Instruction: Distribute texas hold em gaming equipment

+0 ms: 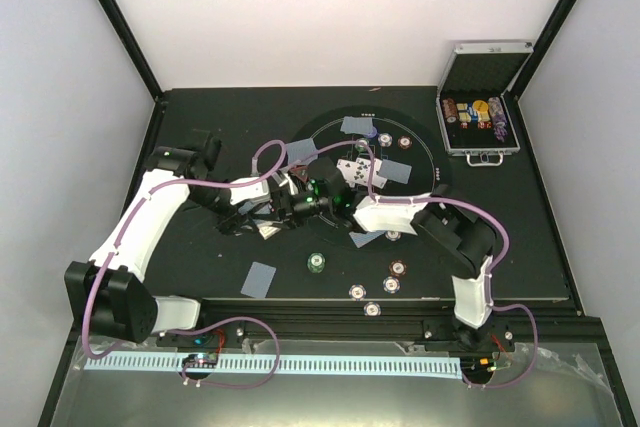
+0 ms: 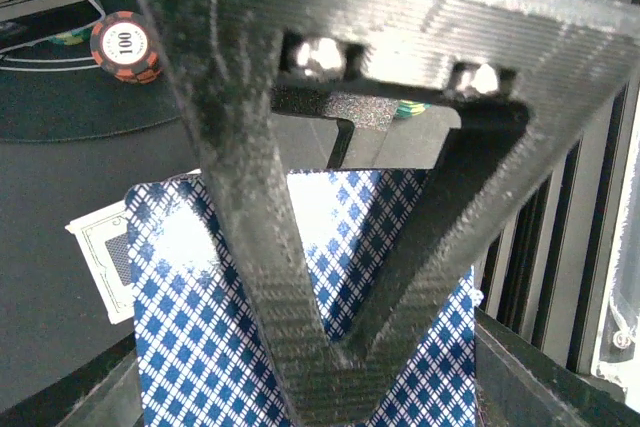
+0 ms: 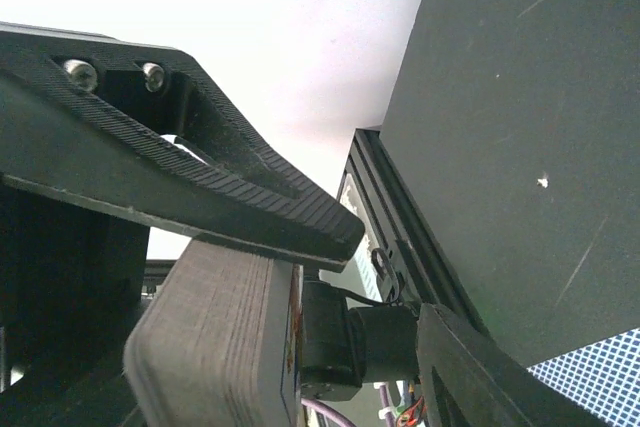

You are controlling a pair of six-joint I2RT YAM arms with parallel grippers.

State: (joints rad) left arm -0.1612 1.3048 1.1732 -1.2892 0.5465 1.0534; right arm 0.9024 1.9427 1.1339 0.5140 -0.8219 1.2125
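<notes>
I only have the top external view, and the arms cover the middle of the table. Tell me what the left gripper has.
Observer: The left wrist view shows the left gripper shut on a card with a blue diamond-check back.
Operator: Check for anything under it.
Observer: A second card pokes out past its left edge, lower down. I cannot tell whether the two touch.
Operator: Read me the nearest chip.
Observer: The red-and-black chip beyond the cards is printed 100.
</notes>
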